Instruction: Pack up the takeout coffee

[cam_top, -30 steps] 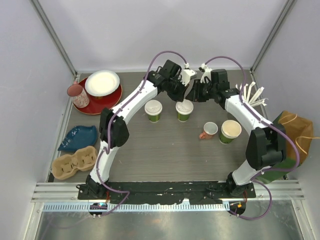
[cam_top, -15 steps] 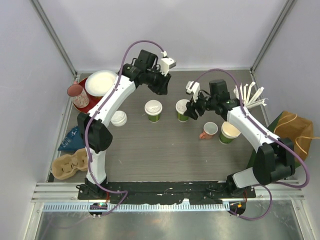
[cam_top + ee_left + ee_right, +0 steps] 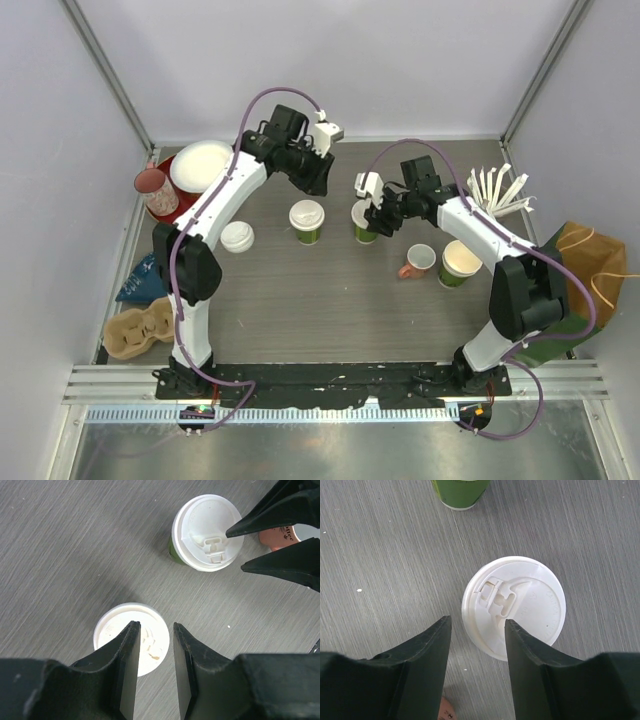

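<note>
Two green takeout cups with white lids stand mid-table: the left cup and the right cup. My left gripper is open and empty, hovering high behind the left cup; in the left wrist view the cup's lid shows far below my open gripper. My right gripper is open and empty above the right cup. In the right wrist view that cup's lid lies just ahead of my gripper. The right cup also shows in the left wrist view.
A loose white lid lies left of the cups. A pink-handled mug and a lidless green cup stand at right. A cardboard cup carrier and blue dish sit at near left, plates at back left, a paper bag at far right.
My left arm has swung left and lifted away from the cups, uncovering the loose lid. My right gripper has moved down and slightly toward me over the right cup.
</note>
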Tool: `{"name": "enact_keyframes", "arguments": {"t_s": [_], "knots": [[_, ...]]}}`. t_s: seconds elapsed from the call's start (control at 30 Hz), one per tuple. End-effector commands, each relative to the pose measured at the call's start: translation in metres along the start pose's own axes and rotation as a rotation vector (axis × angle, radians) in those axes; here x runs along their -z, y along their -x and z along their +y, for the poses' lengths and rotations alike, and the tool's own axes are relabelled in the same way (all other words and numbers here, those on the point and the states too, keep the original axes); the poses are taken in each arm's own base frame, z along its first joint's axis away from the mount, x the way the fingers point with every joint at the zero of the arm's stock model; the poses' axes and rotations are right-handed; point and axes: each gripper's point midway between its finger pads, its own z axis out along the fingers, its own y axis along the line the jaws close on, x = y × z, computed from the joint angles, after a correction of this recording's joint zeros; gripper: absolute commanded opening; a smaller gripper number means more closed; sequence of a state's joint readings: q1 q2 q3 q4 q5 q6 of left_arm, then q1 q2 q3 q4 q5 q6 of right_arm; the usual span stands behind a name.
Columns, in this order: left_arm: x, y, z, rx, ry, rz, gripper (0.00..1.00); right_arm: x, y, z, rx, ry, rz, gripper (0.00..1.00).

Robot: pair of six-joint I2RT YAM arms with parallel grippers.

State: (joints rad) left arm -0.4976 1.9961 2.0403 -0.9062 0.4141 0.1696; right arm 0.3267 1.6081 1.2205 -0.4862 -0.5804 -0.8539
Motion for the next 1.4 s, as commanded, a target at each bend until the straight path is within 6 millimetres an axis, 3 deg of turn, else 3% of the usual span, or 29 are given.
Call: {"name": "enact_keyframes", "arguments": {"t_s": [0.0, 0.27, 0.4, 0.53, 0.87, 0.9, 0.97, 1.03, 1.07, 1.1, 1.13, 1.17, 1.2, 1.37], "knots": [[0.023, 0.016, -0.005, -0.032, -0.018, -0.065, 0.36, -0.004, 0.013, -0.017, 0.077, -0.038, -0.013, 0.51], [0.023, 0.015, -0.005, -0.032, -0.025, -0.063, 0.36, -0.019, -0.022, -0.006, 0.043, -0.016, 0.081, 0.41], [0.026, 0.016, -0.004, -0.034, -0.028, -0.070, 0.36, -0.022, -0.022, -0.008, 0.023, -0.027, 0.074, 0.40], [0.028, 0.016, -0.005, -0.037, -0.031, -0.068, 0.36, -0.011, 0.002, -0.016, 0.033, -0.062, 0.026, 0.45], [0.037, 0.021, -0.006, -0.045, -0.032, -0.081, 0.37, 0.042, 0.092, -0.046, -0.066, -0.222, -0.188, 0.66], [0.037, 0.020, -0.006, -0.046, -0.033, -0.077, 0.37, 0.051, 0.103, -0.047, -0.092, -0.235, -0.215, 0.74], [0.040, 0.019, -0.005, -0.047, -0.030, -0.076, 0.38, 0.064, 0.115, -0.057, -0.151, -0.301, -0.253, 0.74], [0.043, 0.016, -0.005, -0.044, -0.026, -0.071, 0.38, 0.088, 0.133, -0.068, -0.307, -0.394, -0.307, 0.75], [0.046, 0.016, -0.003, -0.042, -0.024, -0.075, 0.38, 0.102, 0.127, -0.083, -0.380, -0.512, -0.275, 0.75], [0.047, 0.012, -0.003, -0.039, -0.021, -0.070, 0.39, 0.124, 0.138, -0.092, -0.429, -0.586, -0.294, 0.75], [0.052, 0.012, -0.001, -0.040, -0.013, -0.076, 0.39, 0.137, 0.126, -0.092, -0.547, -0.652, -0.249, 0.75], [0.055, 0.011, 0.001, -0.039, -0.006, -0.079, 0.40, 0.161, 0.110, -0.104, -0.623, -0.817, -0.196, 0.75], [0.054, 0.006, 0.001, -0.040, -0.008, -0.072, 0.40, 0.185, 0.110, -0.110, -0.667, -0.915, -0.188, 0.75], [0.064, -0.004, 0.002, -0.046, 0.008, -0.073, 0.40, 0.266, 0.060, -0.087, -0.896, -1.247, -0.049, 0.75]]}}
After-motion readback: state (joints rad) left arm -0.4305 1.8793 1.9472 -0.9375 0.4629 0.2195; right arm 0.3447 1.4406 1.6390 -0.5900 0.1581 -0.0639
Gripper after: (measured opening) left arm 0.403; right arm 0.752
